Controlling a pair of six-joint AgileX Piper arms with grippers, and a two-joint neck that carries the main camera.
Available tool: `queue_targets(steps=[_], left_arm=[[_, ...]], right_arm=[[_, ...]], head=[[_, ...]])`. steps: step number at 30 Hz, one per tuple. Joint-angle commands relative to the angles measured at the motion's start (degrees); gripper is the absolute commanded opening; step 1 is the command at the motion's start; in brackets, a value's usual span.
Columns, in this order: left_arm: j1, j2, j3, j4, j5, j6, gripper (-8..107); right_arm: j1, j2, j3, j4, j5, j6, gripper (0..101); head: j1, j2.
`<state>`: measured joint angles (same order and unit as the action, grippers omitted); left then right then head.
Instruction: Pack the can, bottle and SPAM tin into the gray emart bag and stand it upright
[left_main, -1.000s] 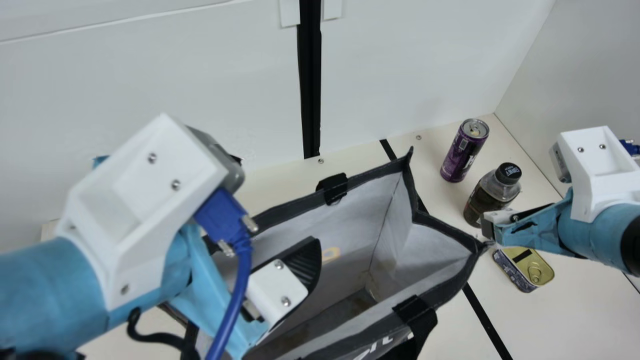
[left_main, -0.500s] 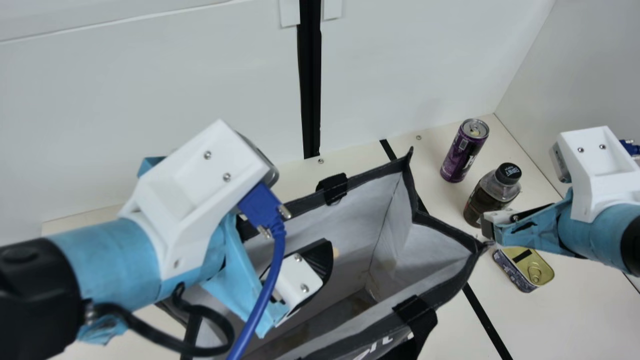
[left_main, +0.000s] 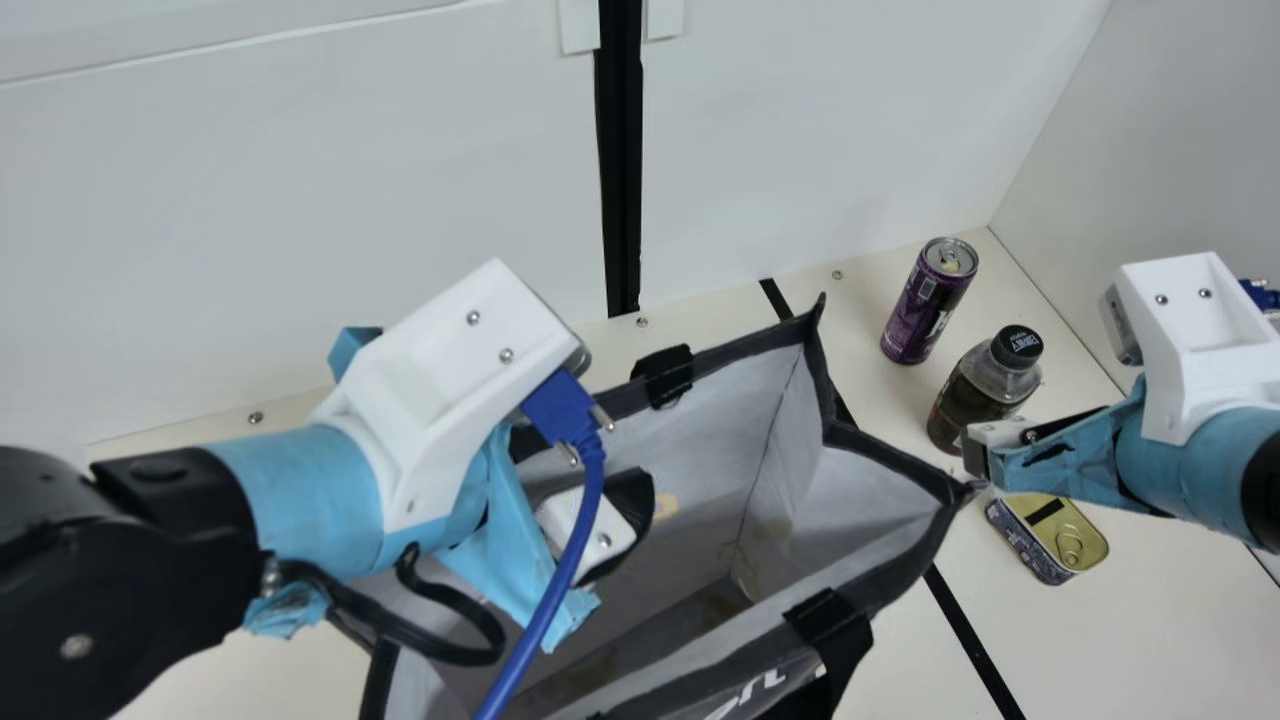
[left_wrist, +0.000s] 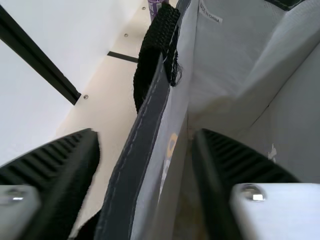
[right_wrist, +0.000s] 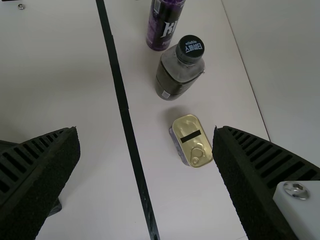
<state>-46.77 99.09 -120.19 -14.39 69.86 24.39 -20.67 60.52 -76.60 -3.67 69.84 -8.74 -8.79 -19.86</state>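
My left gripper (left_main: 600, 530) reaches over the gray bag (left_main: 890, 585), which stands with its mouth wide. In the left wrist view, the open left gripper (left_wrist: 147, 165) has one finger outside and one inside the bag's far rim (left_wrist: 135, 165), the wall between them. My right gripper (left_main: 975, 455) is at the bag's right corner, above the table; in the right wrist view the right gripper (right_wrist: 147, 150) is open with nothing between its fingers. Beyond it stand the purple can (left_main: 925, 305) and the dark bottle (left_main: 980, 395); the SPAM tin (left_main: 1060, 535) lies nearer.
The cream table (left_main: 1130, 640) carries a black tape line (left_main: 965, 630) running beside the bag. White walls rise at the back and right. A black strap (left_main: 665, 375) is on the bag's far rim, another (left_main: 835, 640) on the near one.
My left arm has moved rightward and slightly toward the back, its gripper now at the bag's far rim. The right arm, can, bottle and tin have stayed put.
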Motion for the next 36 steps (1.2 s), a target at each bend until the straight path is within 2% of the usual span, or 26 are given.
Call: queue_targets(steps=[1,7,23,36], left_arm=[[0.0,0.2,0.0,0.3,0.0,-0.3,30],[-0.1,0.3,-0.1,2.3,0.0,-3.0,-8],[0.5,-2.3,-1.0,11.0,0.0,-13.2,-8],[2.9,-7.0,0.6,20.9,0.0,-20.6,-8]], right_arm=[[0.0,0.0,0.0,0.0,0.0,0.0,95],[0.0,0.0,0.0,0.0,0.0,0.0,95],[0.0,0.0,0.0,0.0,0.0,0.0,95],[0.0,0.0,0.0,0.0,0.0,0.0,95]], head=[[-1.2,-0.1],[-1.2,-0.1],[-1.2,-0.1],[-1.2,-0.1]])
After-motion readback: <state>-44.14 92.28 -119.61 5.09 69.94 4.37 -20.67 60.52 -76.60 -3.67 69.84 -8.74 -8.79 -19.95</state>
